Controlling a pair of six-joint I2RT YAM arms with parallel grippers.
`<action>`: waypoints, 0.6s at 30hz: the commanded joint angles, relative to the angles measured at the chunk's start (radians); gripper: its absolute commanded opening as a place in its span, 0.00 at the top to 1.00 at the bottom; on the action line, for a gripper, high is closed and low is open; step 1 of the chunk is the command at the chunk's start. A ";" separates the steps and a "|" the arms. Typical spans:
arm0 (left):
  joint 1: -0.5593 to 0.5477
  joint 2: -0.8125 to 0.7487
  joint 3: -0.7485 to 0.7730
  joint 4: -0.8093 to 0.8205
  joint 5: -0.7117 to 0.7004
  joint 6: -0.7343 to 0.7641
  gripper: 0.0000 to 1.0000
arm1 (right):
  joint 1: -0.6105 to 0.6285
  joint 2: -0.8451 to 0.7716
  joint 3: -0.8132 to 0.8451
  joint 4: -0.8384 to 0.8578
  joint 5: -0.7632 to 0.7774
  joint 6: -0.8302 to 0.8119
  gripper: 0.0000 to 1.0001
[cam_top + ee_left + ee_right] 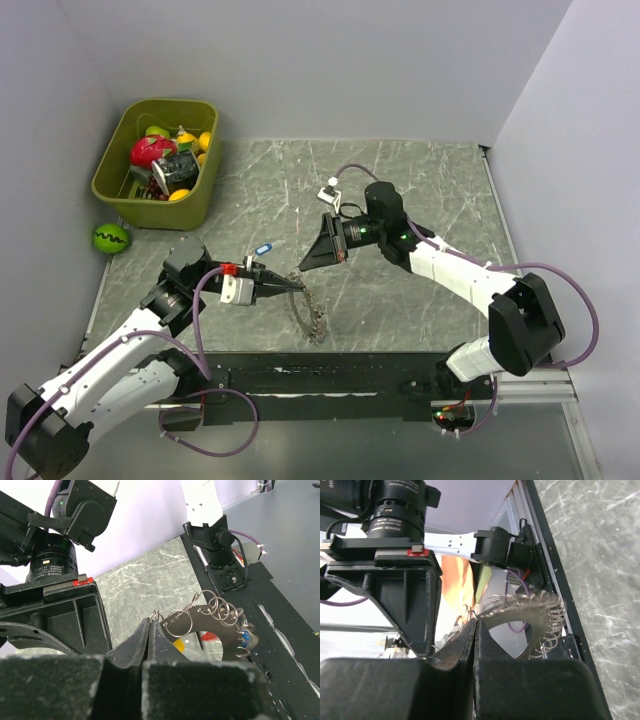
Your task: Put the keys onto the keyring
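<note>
Top view: left claw (297,288) clamped on one end of the keyring (312,318), which arcs toward the near edge of the bench (420,190). Right claw (303,267) pinched closed, tips just beside that end. Blue-tagged key (263,248) lies loose nearby. Both wrist views show small split loops (178,622) strung along the ring. Right wrist: tips at the end loop, grip unclear. Best course: steady the ring, pry one loop only.

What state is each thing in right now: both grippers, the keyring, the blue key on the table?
Keyring: held at one end by both grippers.
Left gripper: shut on the keyring.
Right gripper: shut on the keyring.
Blue-tagged key: lying loose, off the ring.
</note>
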 commanded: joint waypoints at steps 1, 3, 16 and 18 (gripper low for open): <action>-0.001 -0.020 0.062 0.012 0.022 0.050 0.99 | 0.007 -0.027 0.018 0.070 -0.025 0.009 1.00; -0.001 -0.027 0.066 -0.009 0.022 0.066 0.99 | 0.001 -0.046 -0.002 0.067 -0.012 -0.003 1.00; -0.003 0.044 -0.062 0.084 -0.090 -0.003 0.99 | -0.044 0.058 -0.142 0.264 0.006 0.025 1.00; -0.004 0.085 -0.090 0.112 -0.103 -0.002 0.99 | -0.048 0.083 -0.157 0.271 0.020 0.002 1.00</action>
